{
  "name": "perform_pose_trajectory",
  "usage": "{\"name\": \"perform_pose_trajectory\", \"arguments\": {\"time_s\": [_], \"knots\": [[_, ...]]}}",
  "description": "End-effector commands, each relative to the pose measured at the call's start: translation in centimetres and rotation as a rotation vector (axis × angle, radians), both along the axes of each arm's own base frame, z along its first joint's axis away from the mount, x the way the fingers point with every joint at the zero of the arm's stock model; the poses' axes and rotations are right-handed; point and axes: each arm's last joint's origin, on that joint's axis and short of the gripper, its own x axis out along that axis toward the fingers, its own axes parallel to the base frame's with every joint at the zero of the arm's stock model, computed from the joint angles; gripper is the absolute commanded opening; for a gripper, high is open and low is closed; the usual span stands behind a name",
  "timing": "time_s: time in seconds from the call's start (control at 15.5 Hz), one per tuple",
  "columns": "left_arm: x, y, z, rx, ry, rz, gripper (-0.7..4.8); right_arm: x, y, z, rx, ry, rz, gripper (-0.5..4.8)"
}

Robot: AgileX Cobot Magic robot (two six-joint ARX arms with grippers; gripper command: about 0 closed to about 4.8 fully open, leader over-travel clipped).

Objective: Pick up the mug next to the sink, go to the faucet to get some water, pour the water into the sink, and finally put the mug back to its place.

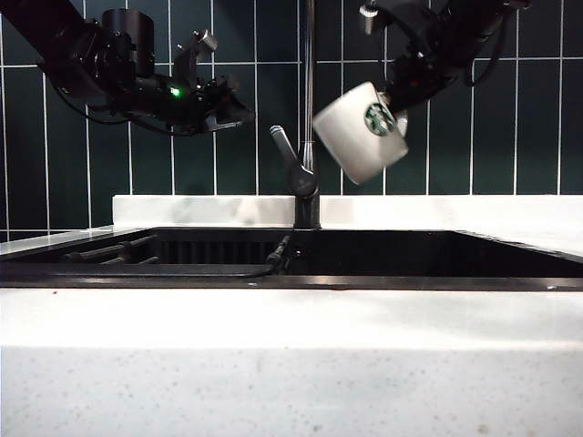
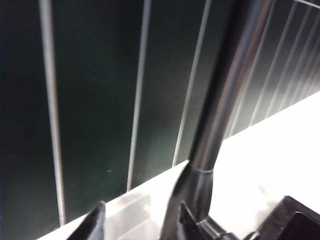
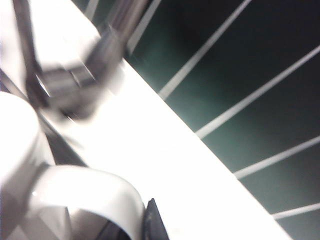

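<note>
The faucet (image 1: 307, 137) runs out of the exterior view at the top, so its spout is unseen; its lever (image 1: 284, 146) angles up to the left above the base, which stands at the back edge of the counter (image 1: 291, 364). The sink (image 1: 410, 259) shows only as a dark strip, with slatted rack parts (image 1: 118, 250) at its left end. The right wrist view is blurred: the mug's handle (image 3: 95, 192) fills the near field, with one dark fingertip (image 3: 152, 222) beside it; the jaws themselves are mostly hidden. The right gripper (image 1: 398, 96), up at the right of the faucet, is clenched on the handle of the mug (image 1: 360, 130), which hangs tilted in the air over the sink, mouth toward the pipe, logo facing out. The left gripper (image 1: 232, 107) hovers high at the left of the faucet, jaws partly open and closing, holding nothing; its wrist view shows the pipe close ahead between them, against dark tiles (image 2: 100, 100).
</note>
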Motion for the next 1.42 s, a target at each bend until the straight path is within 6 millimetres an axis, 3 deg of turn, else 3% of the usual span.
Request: {"name": "perform_pose_trajectory", "arguments": {"time_s": [0.06, 0.19, 0.32, 0.52, 0.71, 0.97, 1.29, 1.42], "knots": [[0.2, 2.2, 0.7, -0.068, 0.049, 0.037, 1.78, -0.2, -0.2, 2.1, -0.123, -0.156, -0.01, -0.01], [0.0, 2.8, 1.1, -0.087, 0.061, 0.003, 1.69, -0.3, -0.2, 1.9, -0.208, -0.158, 0.011, -0.01], [-0.6, 3.1, 2.4, -0.086, 0.037, -0.062, 1.15, -0.3, -0.3, 1.7, -0.289, -0.158, 0.013, -0.01], [-3.1, 3.3, 6.8, -0.089, -0.032, -0.167, -0.06, -0.4, -0.4, 1.4, -0.46, -0.156, 0.045, -0.01], [-5.2, 3.6, 9.5, -0.088, 0.012, -0.163, -0.06, -0.4, -0.4, 1.3, -0.536, -0.169, 0.073, -0.01], [-7.6, 3.9, 11.2, -0.08, 0.04, -0.158, -0.06, -0.3, -0.4, 1.5, -0.709, -0.234, 0.126, -0.01], [-11.7, 4.4, 11.2, -0.075, 0.121, -0.127, -0.06, -0.4, -0.3, 1.4, -0.713, -0.218, 0.13, -0.01], [-13.4, 4.6, 10.6, -0.072, 0.144, -0.126, -0.06, -0.4, -0.2, 1.5, -0.798, -0.237, 0.13, -0.01]]}}
